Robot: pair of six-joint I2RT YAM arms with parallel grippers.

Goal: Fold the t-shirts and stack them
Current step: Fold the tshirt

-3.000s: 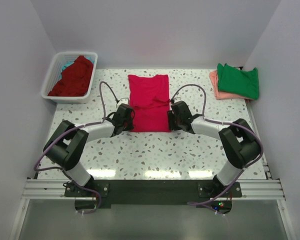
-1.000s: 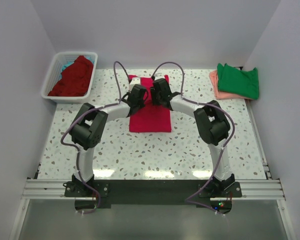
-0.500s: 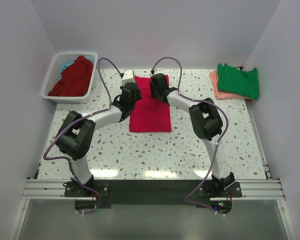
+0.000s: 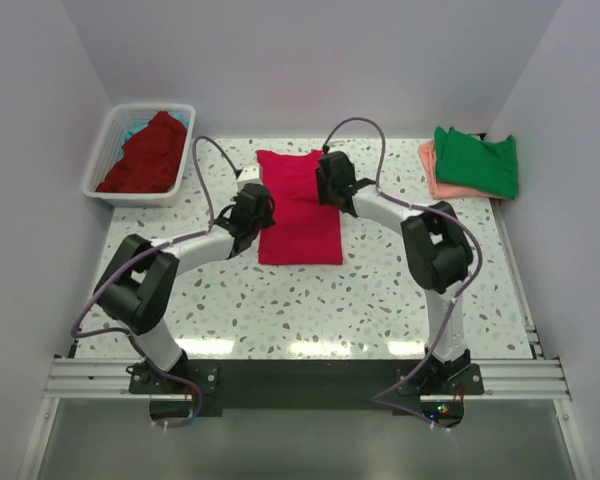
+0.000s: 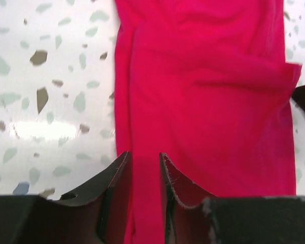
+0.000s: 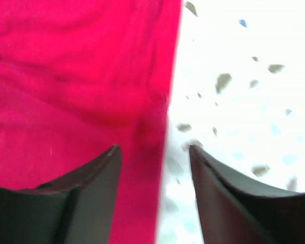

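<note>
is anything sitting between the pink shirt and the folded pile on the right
Nothing loose. Bare table separates the crimson shirt from the green-topped pile; only the right arm itself reaches across that gap.

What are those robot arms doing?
They are folding shirts. The pink shirt lies on the table folded into a rectangle. The left gripper is at its left edge, the right gripper at its right edge, both open, holding nothing. A green shirt is stacked on a salmon shirt; a dark red shirt waits in the basket.
</note>
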